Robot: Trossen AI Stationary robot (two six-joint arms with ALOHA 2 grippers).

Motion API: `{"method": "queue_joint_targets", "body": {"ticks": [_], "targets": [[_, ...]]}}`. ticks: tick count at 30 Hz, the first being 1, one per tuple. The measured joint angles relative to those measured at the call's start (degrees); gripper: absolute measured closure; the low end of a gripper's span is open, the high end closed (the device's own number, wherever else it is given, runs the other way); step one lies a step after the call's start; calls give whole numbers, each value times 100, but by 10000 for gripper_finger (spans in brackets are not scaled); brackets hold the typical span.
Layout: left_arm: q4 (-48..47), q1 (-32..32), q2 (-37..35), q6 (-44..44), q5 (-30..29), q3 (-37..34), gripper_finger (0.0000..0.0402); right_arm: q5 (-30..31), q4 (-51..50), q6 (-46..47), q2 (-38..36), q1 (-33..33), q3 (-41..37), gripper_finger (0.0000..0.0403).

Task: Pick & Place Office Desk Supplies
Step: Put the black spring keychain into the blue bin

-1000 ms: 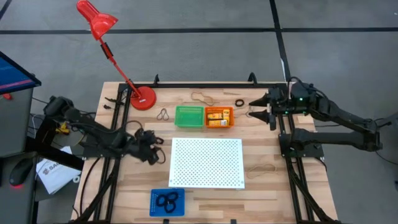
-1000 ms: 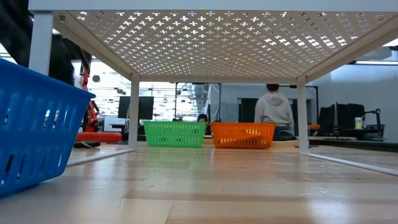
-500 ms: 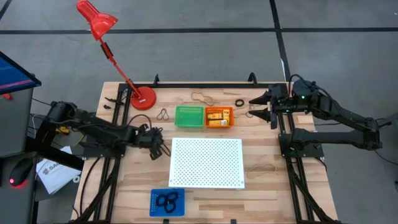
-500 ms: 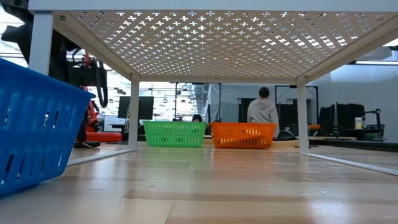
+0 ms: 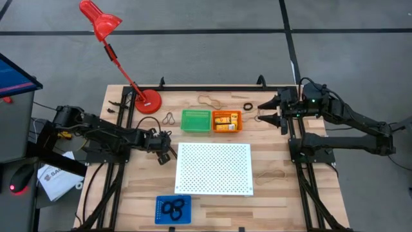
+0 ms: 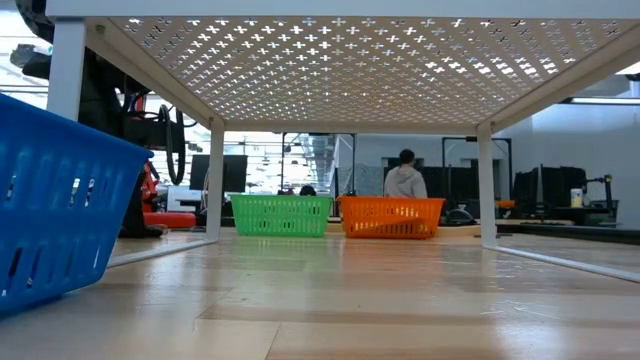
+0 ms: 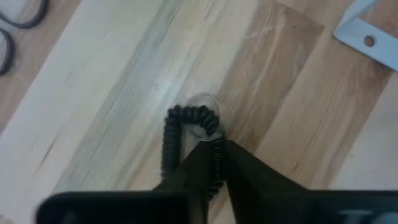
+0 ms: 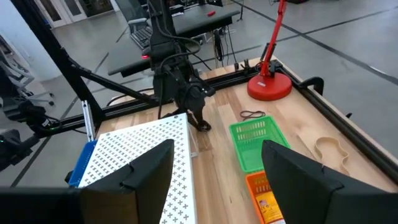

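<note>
**Left pincer clamped on coiled black loop**

Your left gripper (image 7: pixel 214 163) pinches a ribbed, spiral-coiled black loop (image 7: pixel 186 127) against the pale wood table (image 7: pixel 112 93), the white perforated board (image 5: pixel 214 169) just beside it. Your right gripper (image 5: pixel 270 111), fingers apart, waits near a small black ring (image 5: pixel 248 106)
</note>
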Motion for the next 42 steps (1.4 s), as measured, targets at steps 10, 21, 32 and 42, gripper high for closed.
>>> {"method": "queue_joint_targets", "body": {"ticks": [10, 21, 32, 42], "targets": [[-544, -362, -794, -158, -131, -35, 396, 0, -37, 19, 0, 0, 0, 163], [-581, -1741, -1984, -919, 282, -37, 397, 0, -15, 21, 0, 0, 0, 163], [1334, -2941, -2572, -1203, 1110, -26, 398, 0, -15, 23, 0, 0, 0, 163], [2610, -3653, -1855, -1364, 1117, -26, 398, 2, -15, 122, 0, 0, 0, 163]]}}
